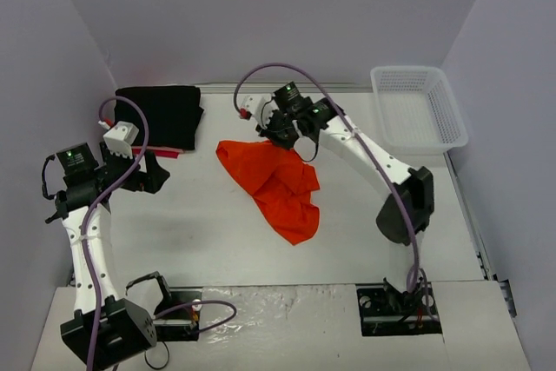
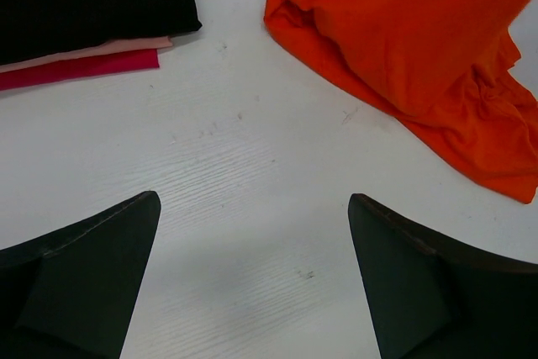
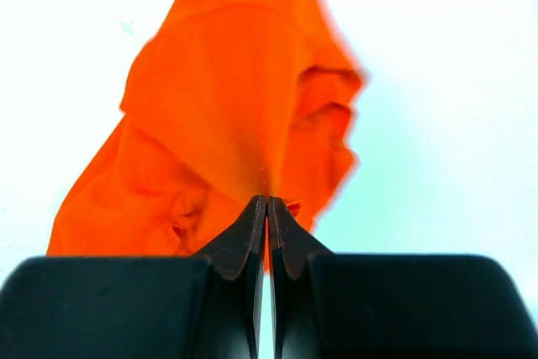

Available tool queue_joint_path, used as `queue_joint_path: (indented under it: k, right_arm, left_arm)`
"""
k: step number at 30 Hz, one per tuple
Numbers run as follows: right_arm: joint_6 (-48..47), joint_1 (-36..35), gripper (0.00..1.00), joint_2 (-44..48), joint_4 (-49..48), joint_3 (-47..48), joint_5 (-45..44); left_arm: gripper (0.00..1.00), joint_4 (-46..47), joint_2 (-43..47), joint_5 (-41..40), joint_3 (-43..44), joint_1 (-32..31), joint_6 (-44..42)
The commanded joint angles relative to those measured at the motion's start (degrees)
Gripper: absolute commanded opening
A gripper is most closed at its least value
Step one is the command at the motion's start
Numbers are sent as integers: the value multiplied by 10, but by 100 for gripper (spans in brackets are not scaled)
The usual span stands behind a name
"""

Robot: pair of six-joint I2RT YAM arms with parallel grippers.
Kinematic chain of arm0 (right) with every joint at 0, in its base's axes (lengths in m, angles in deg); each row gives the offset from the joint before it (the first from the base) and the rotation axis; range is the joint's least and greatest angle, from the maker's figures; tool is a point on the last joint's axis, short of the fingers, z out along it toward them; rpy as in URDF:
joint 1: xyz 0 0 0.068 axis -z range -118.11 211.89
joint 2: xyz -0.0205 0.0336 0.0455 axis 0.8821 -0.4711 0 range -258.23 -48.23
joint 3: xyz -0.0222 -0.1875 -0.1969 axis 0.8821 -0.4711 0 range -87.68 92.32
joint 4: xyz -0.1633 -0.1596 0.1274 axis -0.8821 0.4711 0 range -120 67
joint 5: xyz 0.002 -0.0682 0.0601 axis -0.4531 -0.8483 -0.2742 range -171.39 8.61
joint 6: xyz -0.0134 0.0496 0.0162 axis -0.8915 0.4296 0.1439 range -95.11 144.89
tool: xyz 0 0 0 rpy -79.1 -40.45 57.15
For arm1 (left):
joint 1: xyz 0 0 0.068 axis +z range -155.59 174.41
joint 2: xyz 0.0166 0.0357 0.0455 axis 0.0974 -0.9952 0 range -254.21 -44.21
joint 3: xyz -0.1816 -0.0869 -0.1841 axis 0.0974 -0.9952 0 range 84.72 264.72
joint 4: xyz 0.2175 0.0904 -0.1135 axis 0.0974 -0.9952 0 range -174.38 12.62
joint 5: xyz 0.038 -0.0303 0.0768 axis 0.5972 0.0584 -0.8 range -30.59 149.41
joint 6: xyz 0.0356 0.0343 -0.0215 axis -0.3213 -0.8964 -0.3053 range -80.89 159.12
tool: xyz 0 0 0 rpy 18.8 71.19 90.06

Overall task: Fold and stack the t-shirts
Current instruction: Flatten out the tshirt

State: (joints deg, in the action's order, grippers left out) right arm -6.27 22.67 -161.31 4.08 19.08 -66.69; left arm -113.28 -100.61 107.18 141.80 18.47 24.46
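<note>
A crumpled orange t-shirt (image 1: 276,182) lies mid-table; it also shows in the left wrist view (image 2: 420,56) and the right wrist view (image 3: 227,115). My right gripper (image 1: 280,136) is shut on its far top edge (image 3: 267,201) and lifts that part into a peak. A stack of folded shirts, black on top (image 1: 161,115) with pink and red edges beneath (image 2: 80,65), sits at the back left. My left gripper (image 1: 159,175) is open and empty (image 2: 252,208) over bare table, near the stack and left of the orange shirt.
A white plastic basket (image 1: 419,106) stands at the back right corner. White walls close in the table on the left, back and right. The right arm reaches across the table's right half.
</note>
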Motion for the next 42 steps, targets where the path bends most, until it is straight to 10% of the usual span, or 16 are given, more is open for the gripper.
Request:
queue_joint_path:
  k: [1,15,27,36,42]
  right_arm:
    - [-4,24,0,93,12,-11,-37]
    - [-22,273,0,235,-40,-153,-31]
    - [-22,325,0,262,-82,-254,-43]
    - [-12,329,0,250,-89,-259,-50]
    - [-7,329,0,237,-89,-265,-56]
  left_arm:
    - [94,17,12,13,0,-2,-1]
    - [94,-6,-36,-20,51,-87,-24]
    - [97,-69,-258,14,181,-368,-48]
    - [95,-51,-335,-128,151,-615,-105]
    - [97,-43,-394,-144,164,-674,-104]
